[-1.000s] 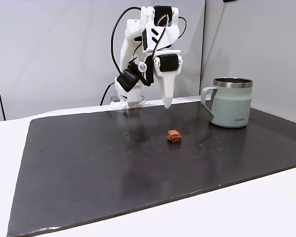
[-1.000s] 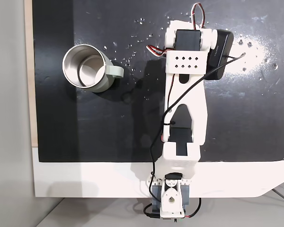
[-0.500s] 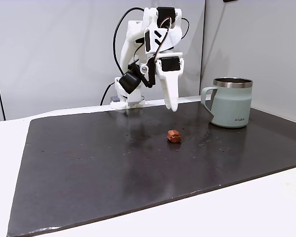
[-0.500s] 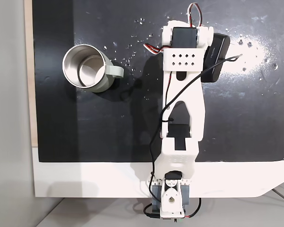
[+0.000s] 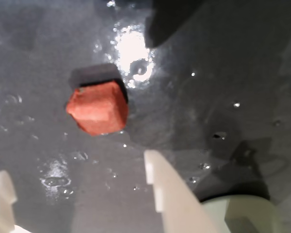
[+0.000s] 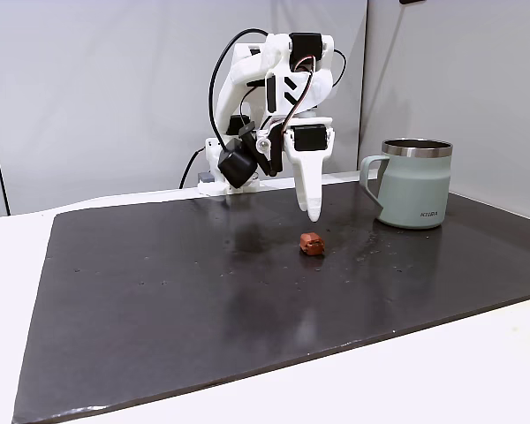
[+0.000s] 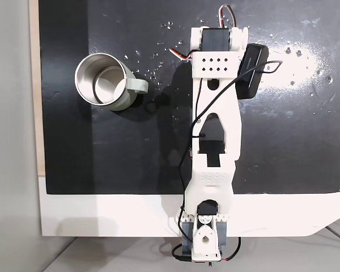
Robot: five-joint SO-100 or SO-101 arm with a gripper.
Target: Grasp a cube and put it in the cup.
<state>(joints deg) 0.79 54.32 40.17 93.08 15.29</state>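
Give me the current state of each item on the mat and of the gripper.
cube: lying free on the dark mat, ungrasped, below and just ahead of the fingertips.
cup: upright on the mat, handle toward the arm in the side fixed view; interior looks empty from above.
gripper: open, above the mat, holding nothing; cube not yet between its fingers.

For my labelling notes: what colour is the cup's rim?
Bare steel silver, on the pale sage-green mug; clearest in the side fixed view.
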